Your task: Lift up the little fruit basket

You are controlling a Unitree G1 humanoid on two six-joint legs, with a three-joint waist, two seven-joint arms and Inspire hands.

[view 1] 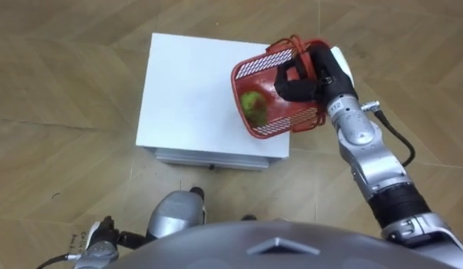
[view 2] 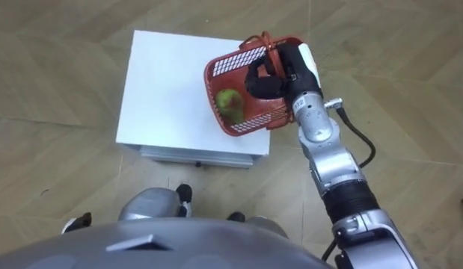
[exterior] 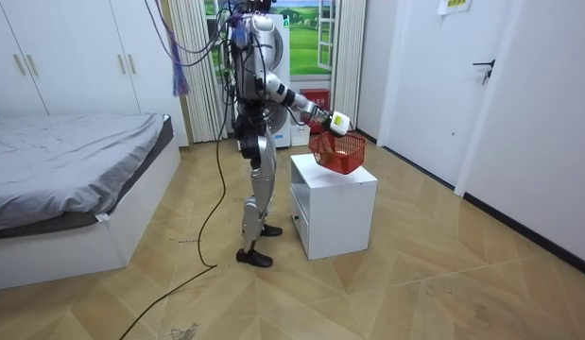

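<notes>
Red plastic mesh made up the fruit basket (view 1: 259,69), which hung tilted over the far right corner of the white counter (view 1: 188,97), its open side tipped toward the robot's left. The right robot hand (view 1: 315,78) was grasping it: dark fingers (view 1: 289,84) reached down inside the basket, curled round the thin red wire handles (view 1: 289,42) that stood up at the far edge. 1 green fruit (view 1: 253,104) lay against the lower mesh wall, close to those fingers but apart from them. Part of the basket overhung the counter's right edge. Whether its bottom was touching the top or just clear of it could not be told from the room view, where the basket sat right at the level of the counter's top.

The left robot hand (view 1: 102,243) was low at the robot's left side, well away from the counter; I could not tell whether it was released or clenched.

Seen from the room view, the robot stood upright on the wooden floor (exterior: 434,283), just beside the counter, with its right arm stretched out over it. A bed (exterior: 65,161) with grey covers filled the room view's left, with white wardrobe doors (exterior: 46,66) behind it.
</notes>
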